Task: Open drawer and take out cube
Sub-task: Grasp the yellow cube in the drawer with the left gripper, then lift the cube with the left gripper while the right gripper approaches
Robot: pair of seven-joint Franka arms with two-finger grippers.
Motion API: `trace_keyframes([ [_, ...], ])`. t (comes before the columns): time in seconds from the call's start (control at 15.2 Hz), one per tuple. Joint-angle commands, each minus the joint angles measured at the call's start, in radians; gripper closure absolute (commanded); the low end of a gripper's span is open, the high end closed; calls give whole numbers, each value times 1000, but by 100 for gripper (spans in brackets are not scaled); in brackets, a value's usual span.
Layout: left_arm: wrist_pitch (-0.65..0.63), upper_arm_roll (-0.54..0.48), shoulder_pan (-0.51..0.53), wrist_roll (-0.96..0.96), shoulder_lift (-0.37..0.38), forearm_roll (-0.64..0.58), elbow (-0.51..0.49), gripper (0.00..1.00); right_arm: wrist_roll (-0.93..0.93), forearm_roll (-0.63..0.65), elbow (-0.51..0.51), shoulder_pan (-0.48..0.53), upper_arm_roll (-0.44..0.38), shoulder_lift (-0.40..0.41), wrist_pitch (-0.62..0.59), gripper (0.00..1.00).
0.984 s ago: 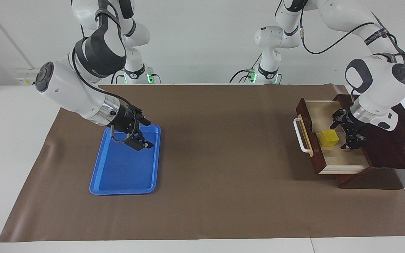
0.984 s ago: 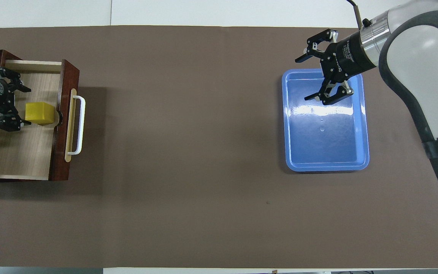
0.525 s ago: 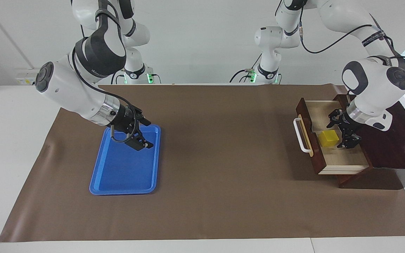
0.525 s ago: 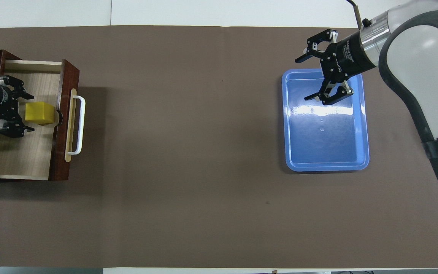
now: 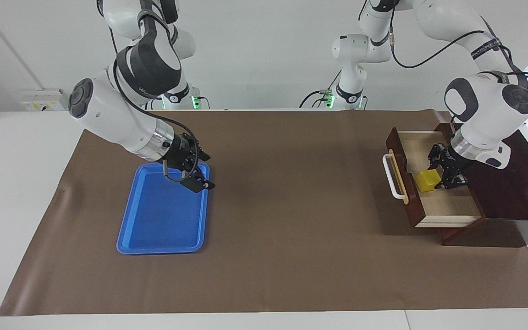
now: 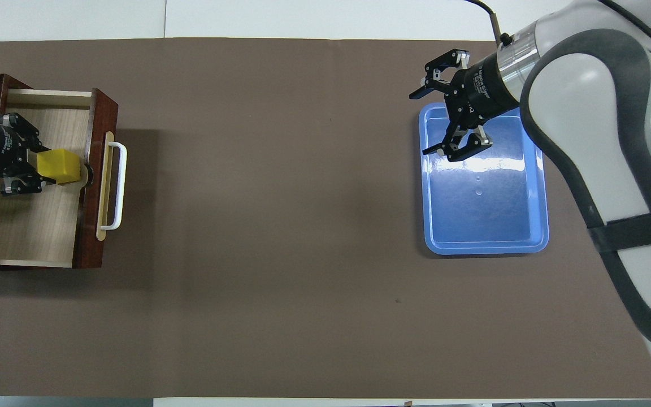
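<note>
Closed now around the cube [image 5: 429, 180] in the open drawer [image 5: 447, 211], left end effector [image 5: 447, 172].

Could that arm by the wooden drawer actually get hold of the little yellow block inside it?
Probably yes. The drawer is pulled open with nothing over it, and the left gripper is down inside it, jaws either side of the cube.

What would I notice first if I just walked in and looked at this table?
Probably the yellow cube inside the open drawer at the left arm's end of the table, with the left gripper closing around it. Next, the blue tray at the right arm's end, with the open right gripper over its edge.
</note>
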State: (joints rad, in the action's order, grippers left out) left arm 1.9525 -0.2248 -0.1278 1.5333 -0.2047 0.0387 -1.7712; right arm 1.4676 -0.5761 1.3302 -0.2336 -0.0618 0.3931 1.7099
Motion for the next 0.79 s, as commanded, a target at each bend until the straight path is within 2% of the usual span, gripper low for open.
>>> trace_keyframes([
  [0.0, -22, -16, -18, 2, -5, 6, 63, 100, 48, -27, -12, -42, -1, 18, 28, 3],
  [0.2, -182, -8, -16, 4, -56, 18, 254, 100, 57, -28, -2, -55, 0, 26, 51, 3],
  [0.33, -263, 39, -18, 13, -65, 29, 334, 100, 57, -37, 4, -50, 0, 26, 54, 3],
  [0.59, -322, 110, -73, 206, -87, 17, 364, 100, 51, -61, 6, -18, 2, 26, 34, 3],
  [0.72, -340, 197, -82, 310, -91, -20, 366, 100, 45, -61, 18, -16, 0, 24, 33, 2],
])
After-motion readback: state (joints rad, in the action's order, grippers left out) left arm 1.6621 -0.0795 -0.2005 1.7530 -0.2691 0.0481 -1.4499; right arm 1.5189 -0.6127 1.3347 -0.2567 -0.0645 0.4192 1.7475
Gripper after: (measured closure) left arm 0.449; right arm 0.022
